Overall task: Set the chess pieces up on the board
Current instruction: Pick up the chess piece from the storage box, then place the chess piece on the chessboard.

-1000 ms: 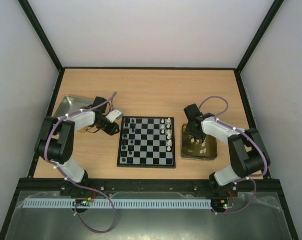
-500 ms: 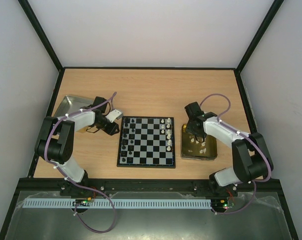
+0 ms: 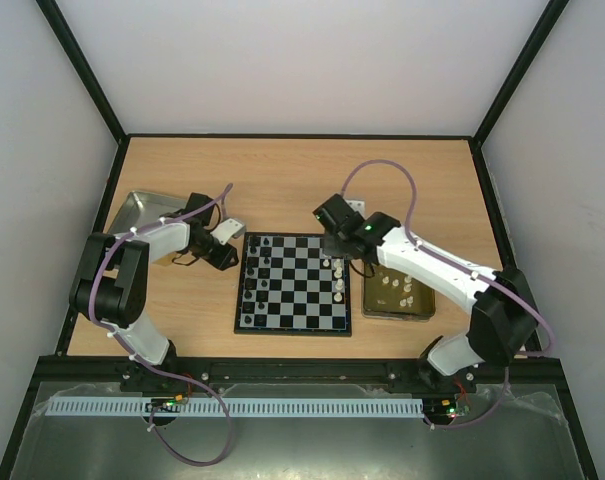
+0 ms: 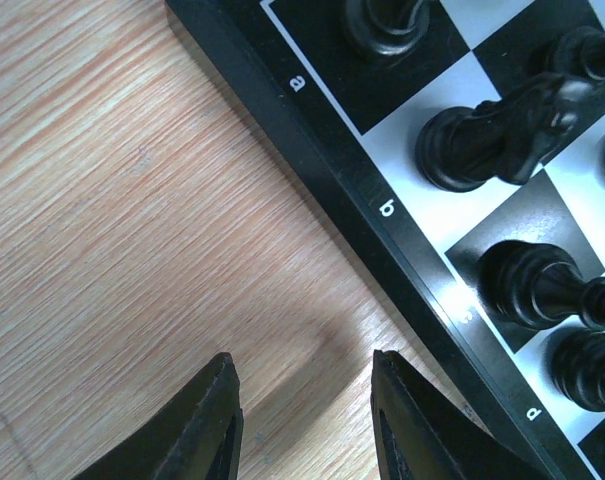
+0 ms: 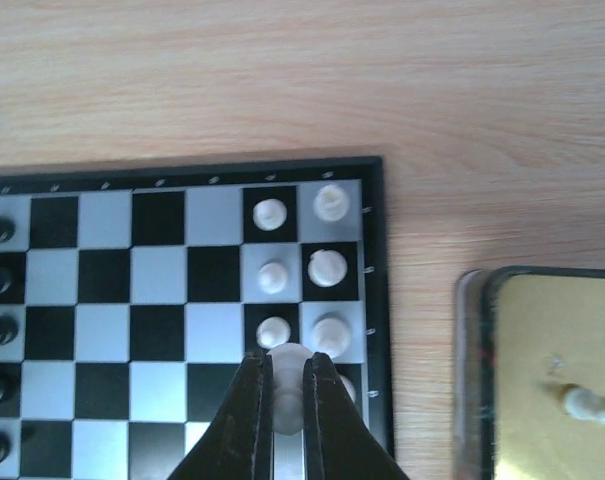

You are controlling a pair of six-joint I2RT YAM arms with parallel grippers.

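Chess pieces stand on the board, which lies mid-table in the overhead view. Black figures fill its two left files, and white ones fill only the upper part of the right files. Their kinds are too small to tell from above. The right gripper is nearly closed, its fingers pinching a white piece over the board's right side, below three pairs of standing white figures. The piece is held well above the squares. Another white figure shows only partly behind the right finger. More white pieces lie in the gold tray, which is cut off at the lower right of the right wrist view. The left gripper hangs open and empty over bare wood just beside the board's rim, where "a", "b" and "d" can be read; glare washes out the letter between. A silver tray sits upper left, partly behind the left arm.
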